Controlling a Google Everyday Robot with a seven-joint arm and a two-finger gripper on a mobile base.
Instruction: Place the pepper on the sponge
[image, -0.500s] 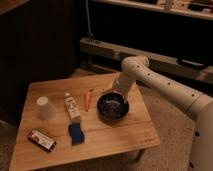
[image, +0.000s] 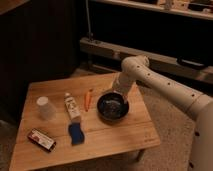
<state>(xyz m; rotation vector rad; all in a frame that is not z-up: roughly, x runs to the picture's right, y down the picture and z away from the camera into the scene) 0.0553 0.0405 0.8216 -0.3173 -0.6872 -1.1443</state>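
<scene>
Dim room w/ dark panelling at the back and a long pale rail (image: 150, 57) running behind; speckled floor (image: 170, 117) showing on the right. A low wooden table (image: 125, 137) is sitting in the middle, carrying all the objs.

The white robot arm (image: 160, 85) is reaching in from the right edge, bending at a rounded joint and pointing down toward the table's far-right part. The gripper (image: 117, 99) is hanging at the arm's tip, directly over a black bowl (image: 106, 115), how far above its rim can't be told. Its fingers are standing spread wide and are gripping nothing that can be seen; they are dark against the dark bowl, so exact contact w/ the bowl can't be told.

The pepper (image: 88, 99) is lying on the tabletop just left of the bowl, approx. lengthwise away from the camera, thin end toward the front. It is lying apart from the gripper, not held. A white tube (image: 72, 107) w/ a label is lying just left of the pepper, roughly parallel to it.

The sponge (image: 76, 133) is sitting nearer the front edge, just below the tube's near end and well apart from the pepper; nothing is resting on it. A translucent cup (image: 45, 107) is standing upside down toward the left side. A flat red-and-white box (image: 41, 139) is lying at the front-left corner, left of the sponge.
</scene>
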